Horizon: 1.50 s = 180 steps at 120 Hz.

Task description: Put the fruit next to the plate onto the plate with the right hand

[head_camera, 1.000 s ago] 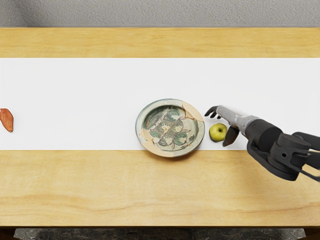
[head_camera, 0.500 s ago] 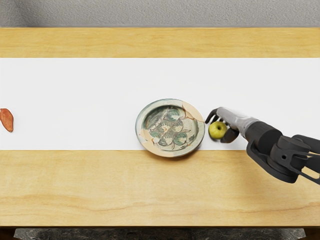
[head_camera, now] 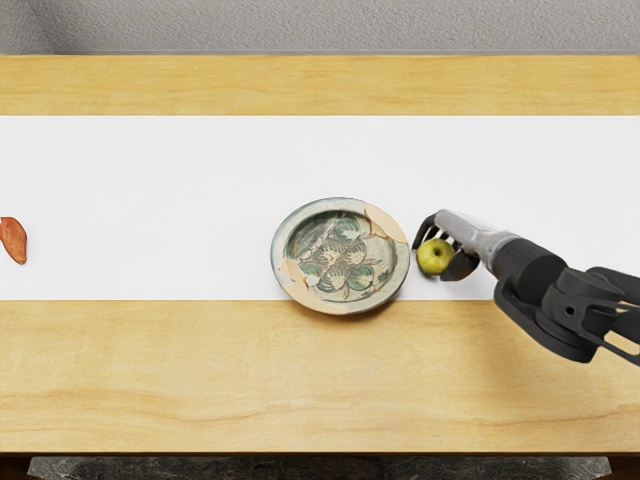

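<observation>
Head view: a wooden surface point(head_camera: 300, 370) is seen from above at a slant, and a broad white strip point(head_camera: 150, 200) is laid across it from left to right. A round plate point(head_camera: 283, 268), painted with green and brown patterns, is set on the strip a little right of the middle, its near rim reaching the strip's near edge. The fruit point(head_camera: 435, 257), small, round and yellow-green, is placed just right of the plate, close to its rim but not on it; whether the two touch cannot be told. The right hand point(head_camera: 452, 243) is brought in from the right edge on a dark grey arm point(head_camera: 560, 300) and is closed around the fruit. Dark fingers point(head_camera: 424, 230) are curled over the fruit's far and left side, and the thumb point(head_camera: 460, 268) is pressed in from the near right. The fruit is thus held between them, with most of its top left in view. Whether it is lifted off the strip or rests on it cannot be told. A small orange-red thing point(head_camera: 13, 240) is cut off by the left edge, well apart from the plate. A grey band point(head_camera: 300, 25) is shown beyond the far edge of the surface.
</observation>
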Available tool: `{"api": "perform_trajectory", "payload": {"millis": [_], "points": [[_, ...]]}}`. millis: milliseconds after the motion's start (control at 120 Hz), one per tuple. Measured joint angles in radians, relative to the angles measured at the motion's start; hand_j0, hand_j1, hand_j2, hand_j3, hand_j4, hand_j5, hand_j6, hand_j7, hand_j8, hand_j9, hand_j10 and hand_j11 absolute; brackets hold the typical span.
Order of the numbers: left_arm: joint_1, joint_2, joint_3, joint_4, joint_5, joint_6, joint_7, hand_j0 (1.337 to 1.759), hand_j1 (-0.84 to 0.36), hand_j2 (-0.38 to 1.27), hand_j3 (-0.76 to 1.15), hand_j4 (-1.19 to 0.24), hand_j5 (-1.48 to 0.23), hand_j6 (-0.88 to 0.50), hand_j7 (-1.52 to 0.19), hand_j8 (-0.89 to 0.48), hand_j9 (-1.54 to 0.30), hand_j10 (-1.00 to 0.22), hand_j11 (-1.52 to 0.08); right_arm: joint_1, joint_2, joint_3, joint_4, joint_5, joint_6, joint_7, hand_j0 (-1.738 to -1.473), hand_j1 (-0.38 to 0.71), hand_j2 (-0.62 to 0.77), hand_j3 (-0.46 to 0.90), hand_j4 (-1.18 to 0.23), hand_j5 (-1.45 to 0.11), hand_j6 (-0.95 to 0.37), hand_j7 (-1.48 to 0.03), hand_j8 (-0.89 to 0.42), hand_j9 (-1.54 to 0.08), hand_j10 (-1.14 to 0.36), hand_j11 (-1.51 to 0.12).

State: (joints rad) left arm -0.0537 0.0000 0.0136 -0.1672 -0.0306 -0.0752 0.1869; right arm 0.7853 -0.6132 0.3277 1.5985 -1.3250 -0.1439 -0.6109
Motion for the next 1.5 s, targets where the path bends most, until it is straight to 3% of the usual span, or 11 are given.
{"api": "perform_trajectory", "payload": {"millis": [600,1183,1500], "points": [[0.0,0.0,0.0,0.0,0.0,0.0,0.0,1.658,0.34,0.0,0.0,-0.01,-0.01,-0.01,-0.01,-0.01,-0.01,-0.01,-0.01,-0.005,0.008,0.148,0.017,0.001,0.008,0.0,-1.654,0.23,0.02,0.0,-0.59,-0.82,-0.41,-0.79,-0.42,-0.83,-0.59,-0.83],[0.0,0.0,0.0,0.0,0.0,0.0,0.0,1.658,0.34,0.0,0.0,-0.01,-0.01,-0.01,-0.01,-0.01,-0.01,-0.01,-0.01,0.0,0.182,0.166,0.034,0.004,0.023,0.0,-1.654,0.23,0.01,0.0,-0.58,-0.83,-0.4,-0.8,-0.42,-0.84,-0.59,-0.84],[-0.001,0.0,0.0,0.0,0.0,0.0,0.0,1.658,0.34,0.0,0.0,-0.01,-0.01,-0.01,-0.01,-0.01,-0.01,-0.01,-0.01,-0.029,0.21,0.151,0.031,0.002,0.027,-0.001,-1.651,0.22,-0.02,0.0,-0.58,-0.84,-0.4,-0.81,-0.42,-0.85,-0.6,-0.85]]}}
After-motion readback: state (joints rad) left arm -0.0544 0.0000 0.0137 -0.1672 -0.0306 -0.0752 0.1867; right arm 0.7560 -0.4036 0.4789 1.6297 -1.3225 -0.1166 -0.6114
